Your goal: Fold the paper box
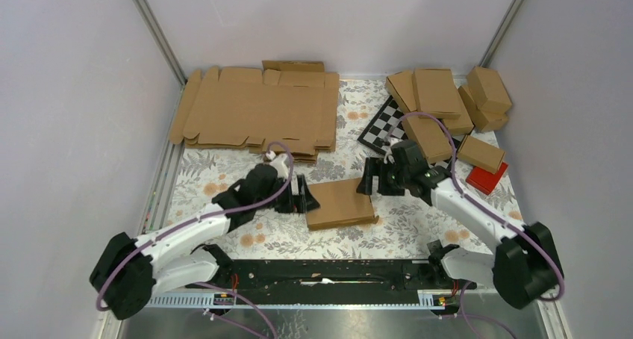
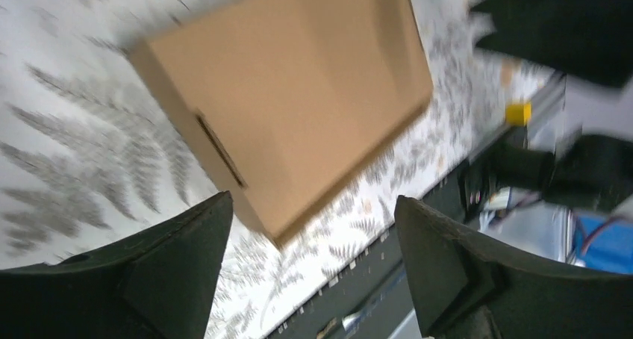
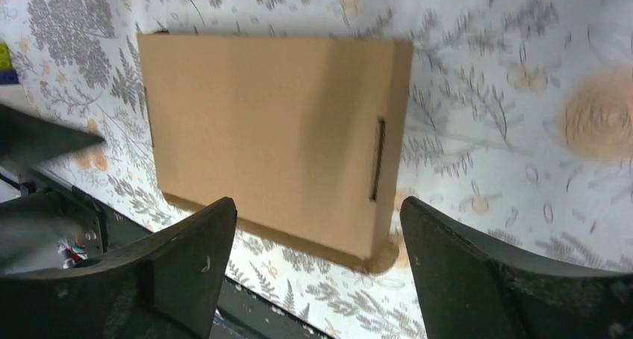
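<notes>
Left wrist view blurred, box corner cut off. Paper box (image 1: 341, 203) lies flat mid-counter (image 1: 418, 221) between my left gripper (image 1: 307, 196) and right gripper (image 1: 369, 179). Both are released, jaws wide, just beside its short edges.

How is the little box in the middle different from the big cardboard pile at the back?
The folded box is small and closed up; the flat blanks are big and unfolded, flaps spread out. The folded box lies alone in the middle; the flat blanks are stacked at the back. Both are plain brown cardboard.
</notes>
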Available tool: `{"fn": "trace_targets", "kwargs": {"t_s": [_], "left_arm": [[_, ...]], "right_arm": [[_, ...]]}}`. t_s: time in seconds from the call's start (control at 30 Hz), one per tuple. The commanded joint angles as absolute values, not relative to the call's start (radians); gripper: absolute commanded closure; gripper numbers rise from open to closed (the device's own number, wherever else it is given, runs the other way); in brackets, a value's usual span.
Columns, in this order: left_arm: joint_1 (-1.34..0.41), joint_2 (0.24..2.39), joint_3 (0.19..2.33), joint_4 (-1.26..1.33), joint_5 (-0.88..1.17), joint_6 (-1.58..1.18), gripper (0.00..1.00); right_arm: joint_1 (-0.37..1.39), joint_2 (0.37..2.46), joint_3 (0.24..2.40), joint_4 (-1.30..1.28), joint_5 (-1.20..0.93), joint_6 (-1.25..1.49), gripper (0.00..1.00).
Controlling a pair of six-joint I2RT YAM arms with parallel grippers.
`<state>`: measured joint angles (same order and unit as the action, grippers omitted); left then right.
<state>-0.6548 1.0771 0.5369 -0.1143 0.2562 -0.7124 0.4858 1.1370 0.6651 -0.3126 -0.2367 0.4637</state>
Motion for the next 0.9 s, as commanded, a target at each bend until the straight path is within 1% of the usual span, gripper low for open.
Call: {"fn": "trace_targets", "kwargs": {"t_s": [0.0, 0.07, 0.17, 0.3, 0.37, 0.53, 0.73, 0.87], "left_arm": [[-0.831, 0.979, 0.46, -0.165, 0.186, -0.766, 0.15], [-0.919, 0.947, 0.444, -0.19, 0.128, -0.764, 0.1], [-0.994, 0.927, 0.43, -0.212, 0.066, -0.744, 0.01], [-1.067, 0.953, 0.439, -0.202, -0.043, -0.726, 0.01], [-1.094, 0.974, 0.443, -0.178, -0.066, -0.694, 0.01], [-1.156, 1.005, 0.428, -0.111, -0.11, -0.611, 0.01], [-1.17, 0.98, 0.384, -0.051, -0.113, -0.563, 0.02], [-1.172, 0.975, 0.369, -0.047, -0.12, -0.548, 0.02]], "right_arm": [[0.492, 1.278, 0.809, -0.305, -0.246, 0.365, 0.12], [0.493, 1.36, 0.869, -0.288, -0.285, 0.345, 0.11], [0.492, 1.45, 0.934, -0.285, -0.324, 0.3, 0.07], [0.495, 1.547, 0.992, -0.265, -0.35, 0.288, 0.07], [0.504, 1.589, 1.026, -0.271, -0.351, 0.298, 0.08], [0.564, 1.666, 1.103, -0.278, -0.357, 0.302, 0.09], [0.648, 1.782, 1.206, -0.278, -0.415, 0.3, 0.09], [0.67, 1.843, 1.241, -0.269, -0.454, 0.297, 0.1]]}}
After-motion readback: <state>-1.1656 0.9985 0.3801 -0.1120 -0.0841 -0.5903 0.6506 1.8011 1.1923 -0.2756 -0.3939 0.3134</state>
